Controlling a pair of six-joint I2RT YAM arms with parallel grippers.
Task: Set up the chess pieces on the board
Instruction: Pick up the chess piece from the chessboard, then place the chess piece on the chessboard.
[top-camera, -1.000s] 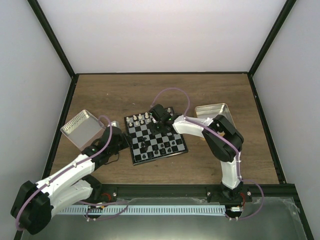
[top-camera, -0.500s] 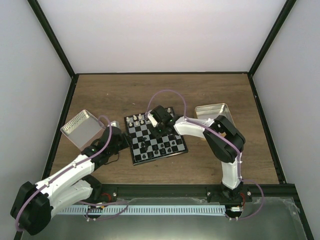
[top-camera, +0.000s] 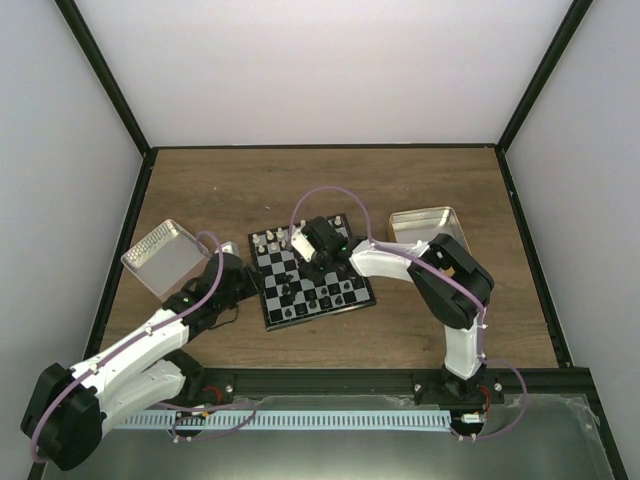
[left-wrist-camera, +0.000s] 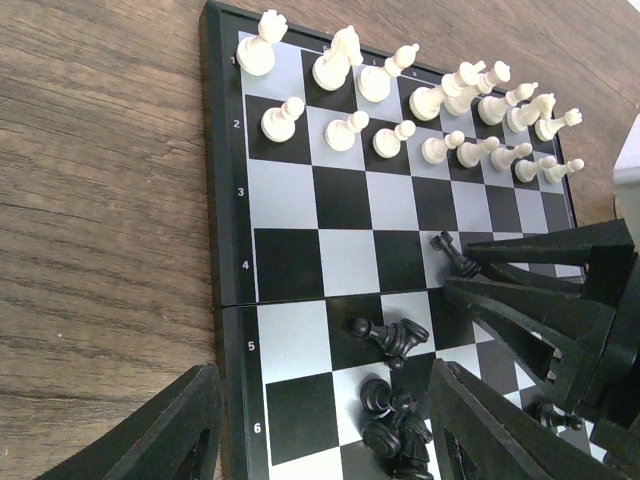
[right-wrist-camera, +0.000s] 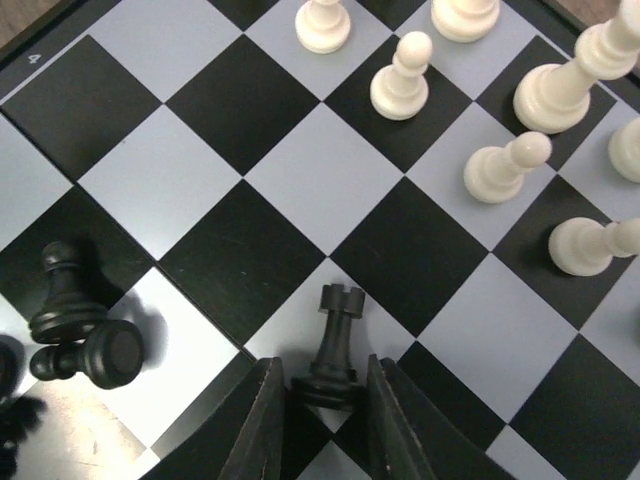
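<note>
The board (top-camera: 335, 272) lies at mid table, and also shows in the left wrist view (left-wrist-camera: 290, 190) and the right wrist view (right-wrist-camera: 330, 180). White pieces (top-camera: 280, 240) stand in two rows along its far edge. Black pieces (top-camera: 288, 292) lie scattered near its middle; some lie in a heap (left-wrist-camera: 395, 420) and two fallen ones (left-wrist-camera: 390, 335) lie beside it. My right gripper (top-camera: 320, 262) is over the board, its jaws closed on the base of a black rook (right-wrist-camera: 333, 350) that lies on its side over a light square. My left gripper (left-wrist-camera: 330, 430) is open and empty at the board's left edge.
A metal tin (top-camera: 160, 258) stands left of the board, behind my left arm. Another tin (top-camera: 425, 222) stands to the right. Two black pawns (right-wrist-camera: 70, 310) lie left of the rook. White pawns (right-wrist-camera: 500, 170) stand close beyond the right fingers.
My right gripper has shifted slightly left and nearer over the board. The left arm has not moved.
</note>
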